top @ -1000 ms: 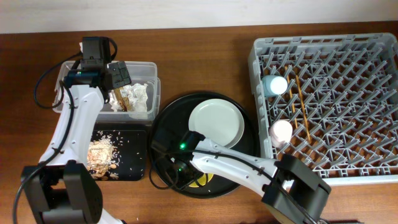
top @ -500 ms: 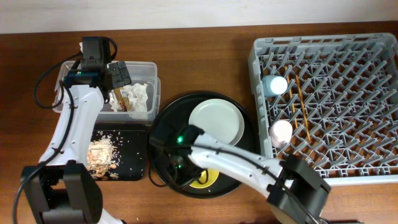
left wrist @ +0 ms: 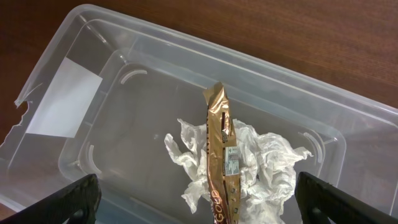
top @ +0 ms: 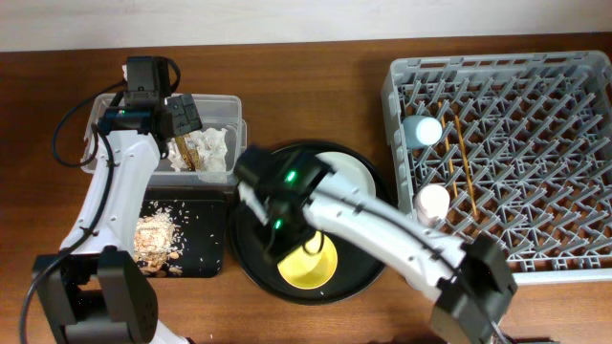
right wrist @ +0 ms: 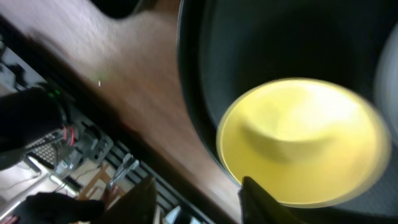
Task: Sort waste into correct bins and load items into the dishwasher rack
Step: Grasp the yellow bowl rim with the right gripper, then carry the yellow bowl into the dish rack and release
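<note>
My left gripper [top: 182, 119] [left wrist: 211, 208] is open over the clear tub [top: 215, 103] [left wrist: 93, 56]. In the tub lie crumpled white napkins [top: 212, 148] [left wrist: 267, 162] and the brown-and-gold wrapper [left wrist: 222, 155]. Food scraps [top: 153, 234] lie in the black rectangular tray [top: 206, 258]. My right gripper [top: 292, 241] [right wrist: 199, 199] is open and empty well above the left side of the yellow bowl [top: 308, 266] [right wrist: 305, 143]. The pale plate [top: 356, 167] is partly hidden by my right arm. The light blue cup [top: 422, 131], pink cup [top: 432, 201] and chopsticks [top: 459, 153] are in the dishwasher rack [top: 397, 143].
The bowl and plate sit on a round black serving tray [top: 253, 258] [right wrist: 249, 56] between the bins and the rack. Bare wooden table [right wrist: 124, 81] lies beside this tray. Cables trail at the far left by the left arm.
My right arm has swung toward the back left of the round tray, so the yellow bowl now shows. The left arm has not moved.
</note>
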### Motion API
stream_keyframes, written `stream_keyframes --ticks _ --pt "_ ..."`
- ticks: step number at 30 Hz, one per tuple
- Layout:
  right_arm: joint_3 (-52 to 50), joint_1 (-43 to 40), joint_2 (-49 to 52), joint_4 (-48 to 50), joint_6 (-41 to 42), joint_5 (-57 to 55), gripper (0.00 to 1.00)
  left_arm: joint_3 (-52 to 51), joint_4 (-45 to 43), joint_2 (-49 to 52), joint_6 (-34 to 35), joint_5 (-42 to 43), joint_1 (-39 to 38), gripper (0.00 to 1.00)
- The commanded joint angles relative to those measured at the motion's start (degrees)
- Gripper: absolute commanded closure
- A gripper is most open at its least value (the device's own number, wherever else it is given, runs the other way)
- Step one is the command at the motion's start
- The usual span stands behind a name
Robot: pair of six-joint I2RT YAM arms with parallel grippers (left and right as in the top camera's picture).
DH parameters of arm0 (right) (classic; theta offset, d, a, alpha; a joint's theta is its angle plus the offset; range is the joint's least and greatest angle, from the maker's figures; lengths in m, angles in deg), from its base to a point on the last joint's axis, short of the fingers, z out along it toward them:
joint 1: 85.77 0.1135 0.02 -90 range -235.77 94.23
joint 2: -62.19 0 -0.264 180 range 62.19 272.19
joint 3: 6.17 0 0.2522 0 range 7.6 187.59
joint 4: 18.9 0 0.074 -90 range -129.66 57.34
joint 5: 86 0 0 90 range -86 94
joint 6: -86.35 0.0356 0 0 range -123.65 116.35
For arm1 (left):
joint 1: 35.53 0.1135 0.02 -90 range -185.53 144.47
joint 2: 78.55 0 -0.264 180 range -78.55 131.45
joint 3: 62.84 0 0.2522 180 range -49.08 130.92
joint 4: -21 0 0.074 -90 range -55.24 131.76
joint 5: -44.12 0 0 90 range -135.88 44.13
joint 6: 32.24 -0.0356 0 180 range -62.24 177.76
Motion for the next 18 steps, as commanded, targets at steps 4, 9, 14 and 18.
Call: stream_keyframes --ticks 4,9,14,18 --pt "-12.8 3.8 -0.4 8.7 5.4 -4.5 0.51 -0.3 -0.1 0.5 -0.3 0.2 0.2 0.01" --pt "-19.3 3.8 -0.4 16.2 6.1 -5.3 0.52 -0.3 -0.1 0.5 -0.3 0.2 0.2 0.01" --pt "-22.3 3.8 -0.4 21.8 6.1 -5.3 0.73 -0.3 -0.1 0.5 -0.3 0.2 0.2 0.01" --pt "-22.2 3.8 -0.5 21.7 6.1 -5.0 0.96 -0.3 -0.1 0.5 -0.3 0.2 0.2 0.01"
